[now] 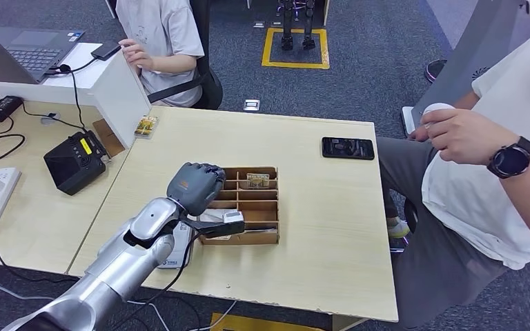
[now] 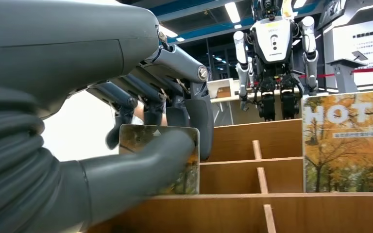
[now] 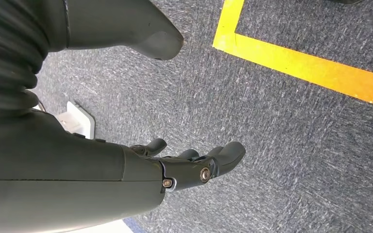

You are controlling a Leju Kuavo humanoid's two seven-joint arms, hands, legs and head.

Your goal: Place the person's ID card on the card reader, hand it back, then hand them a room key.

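Observation:
My left hand (image 1: 194, 187) is curled over the far-left corner of a wooden divided box (image 1: 262, 207) on the table. In the left wrist view its thumb and fingers (image 2: 126, 104) pinch a room key card (image 2: 145, 141) whose lower edge sits behind the box's wall. A second key card (image 2: 347, 141) printed HOTEL stands in another compartment, seen as a small card (image 1: 259, 181) in the head view. The white card reader (image 1: 176, 254) lies partly under my left forearm. My right hand (image 3: 189, 165) hangs over the floor, fingers loosely apart, holding nothing.
A person sits at the right with a hand (image 1: 459, 134) raised beside the table, holding something white. A black phone (image 1: 347, 147) lies at the far right. A black device (image 1: 76, 162) and cables sit on the left desk. Another person sits behind a white divider (image 1: 121, 89).

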